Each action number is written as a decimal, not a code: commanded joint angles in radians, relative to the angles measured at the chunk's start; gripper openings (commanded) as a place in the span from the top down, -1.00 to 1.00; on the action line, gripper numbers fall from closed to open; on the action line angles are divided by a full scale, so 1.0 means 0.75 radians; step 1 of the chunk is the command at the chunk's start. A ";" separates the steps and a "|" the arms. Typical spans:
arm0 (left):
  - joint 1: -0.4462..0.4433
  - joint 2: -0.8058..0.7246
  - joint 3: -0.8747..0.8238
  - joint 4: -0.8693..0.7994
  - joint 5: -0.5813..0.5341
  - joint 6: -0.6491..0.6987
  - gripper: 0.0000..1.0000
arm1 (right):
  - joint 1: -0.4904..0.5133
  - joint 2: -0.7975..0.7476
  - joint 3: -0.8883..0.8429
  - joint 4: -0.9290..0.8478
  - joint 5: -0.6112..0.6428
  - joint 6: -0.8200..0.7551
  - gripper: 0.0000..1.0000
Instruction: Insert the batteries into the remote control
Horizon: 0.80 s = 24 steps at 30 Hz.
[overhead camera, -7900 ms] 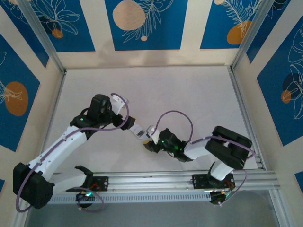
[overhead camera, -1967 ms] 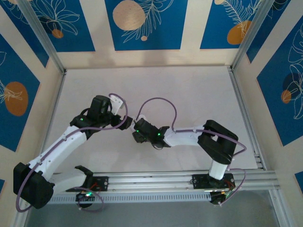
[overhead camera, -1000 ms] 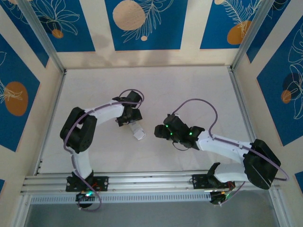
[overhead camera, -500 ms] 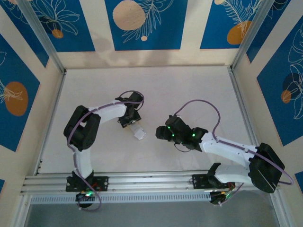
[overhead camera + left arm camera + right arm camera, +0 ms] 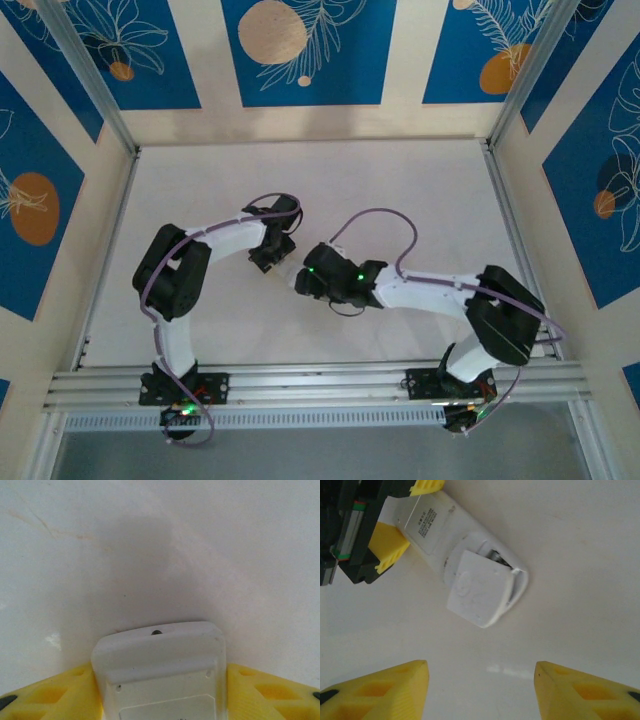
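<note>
The left pincer (image 5: 160,675) is clenched on one end of the remote control (image 5: 452,535), with a yellow finger pressed to each long side. The remote lies back-up on the white worktop (image 5: 580,555), near its middle. Its battery cover (image 5: 477,587) sits askew, partly off the compartment. The right pincer (image 5: 481,690) hovers just above that end, released, with nothing between its fingers.

Lower part of remote control (image 5: 159,667) cropped (left wrist view).
</note>
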 commanded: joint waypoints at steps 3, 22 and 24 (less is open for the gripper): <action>-0.030 0.005 -0.032 -0.131 0.045 -0.076 -0.17 | 0.000 0.131 0.130 -0.022 -0.038 0.125 -0.01; -0.029 -0.020 -0.030 -0.149 0.023 -0.068 -0.11 | 0.039 0.362 0.250 0.044 -0.103 0.291 1.00; -0.030 -0.017 -0.026 -0.151 0.028 -0.069 -0.10 | 0.042 0.380 0.261 0.032 -0.101 0.288 1.00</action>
